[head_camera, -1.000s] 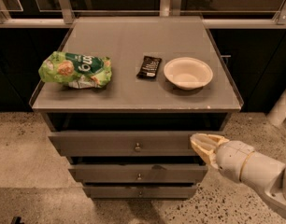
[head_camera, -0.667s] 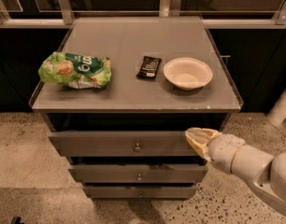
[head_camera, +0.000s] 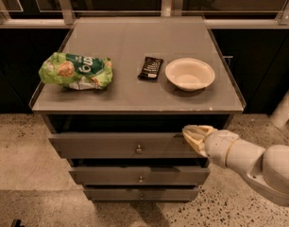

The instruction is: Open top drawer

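- Here, the gripper (head_camera: 195, 137) sits at the right end of the top drawer (head_camera: 111, 145), touching or just beside its upper edge. It is closed.
- It is probably there to hook that edge and pull, since the round knob (head_camera: 139, 149) in the middle is tiny.
- The top drawer is right under the grey top (head_camera: 135, 41), above two thinner drawers (head_camera: 140, 175). It looks shut or nearly shut.
- The white arm (head_camera: 258, 162) reaches in from the lower right.
- A green snack bag (head_camera: 76, 70), a dark bar (head_camera: 150, 67) and a pale bowl (head_camera: 190, 74) lie up on the top, out of the way.
- The floor (head_camera: 21, 145) is speckled, and it is dark behind.
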Available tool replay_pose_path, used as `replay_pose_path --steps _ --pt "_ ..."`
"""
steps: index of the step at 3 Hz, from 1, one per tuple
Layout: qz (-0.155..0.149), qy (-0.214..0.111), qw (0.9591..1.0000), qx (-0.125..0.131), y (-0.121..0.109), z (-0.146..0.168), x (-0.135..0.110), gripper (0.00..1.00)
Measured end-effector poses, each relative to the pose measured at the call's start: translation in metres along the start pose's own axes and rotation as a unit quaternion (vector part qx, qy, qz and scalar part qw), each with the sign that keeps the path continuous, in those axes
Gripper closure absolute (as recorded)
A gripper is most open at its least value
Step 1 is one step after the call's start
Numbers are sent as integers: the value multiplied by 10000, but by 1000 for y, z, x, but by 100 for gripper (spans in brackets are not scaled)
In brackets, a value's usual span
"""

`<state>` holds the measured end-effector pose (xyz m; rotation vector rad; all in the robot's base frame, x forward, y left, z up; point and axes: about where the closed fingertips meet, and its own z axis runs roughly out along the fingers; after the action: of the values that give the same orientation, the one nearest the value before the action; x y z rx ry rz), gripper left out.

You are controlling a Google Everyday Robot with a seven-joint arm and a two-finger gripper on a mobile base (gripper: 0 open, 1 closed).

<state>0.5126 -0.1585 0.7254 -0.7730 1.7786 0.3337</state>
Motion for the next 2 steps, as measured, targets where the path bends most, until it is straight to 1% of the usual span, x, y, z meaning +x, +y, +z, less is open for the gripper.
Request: replay_pose_path --steps 1,2 --pt "-208 109 9997 -70 -12 28 6 100" --pt "-349 256 9990 -84 -21 49 14 100"
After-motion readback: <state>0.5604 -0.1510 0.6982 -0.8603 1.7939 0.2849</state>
